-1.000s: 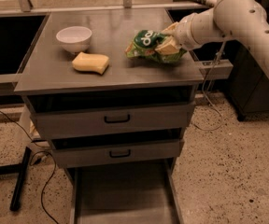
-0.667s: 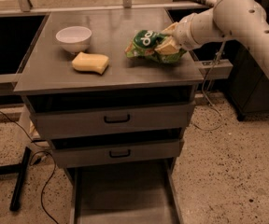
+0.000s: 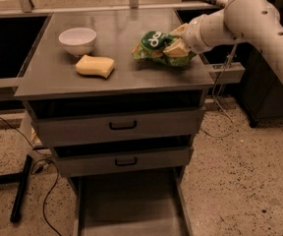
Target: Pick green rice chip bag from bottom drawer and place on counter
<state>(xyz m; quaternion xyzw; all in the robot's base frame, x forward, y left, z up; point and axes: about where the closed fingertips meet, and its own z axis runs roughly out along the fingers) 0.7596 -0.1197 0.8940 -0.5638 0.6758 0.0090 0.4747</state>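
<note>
The green rice chip bag (image 3: 154, 45) is a crinkly green bag with a dark round logo. It lies on the right part of the counter (image 3: 117, 68). My gripper (image 3: 177, 45) comes in from the right on the white arm and is opening at the bag's right end. The bottom drawer (image 3: 127, 205) is pulled out at the foot of the cabinet and looks bare.
A white bowl (image 3: 77, 40) and a yellow sponge (image 3: 95, 66) sit on the counter's left part. Two upper drawers with black handles (image 3: 123, 126) are closed. Cables and a black stand (image 3: 21, 195) lie on the speckled floor at left.
</note>
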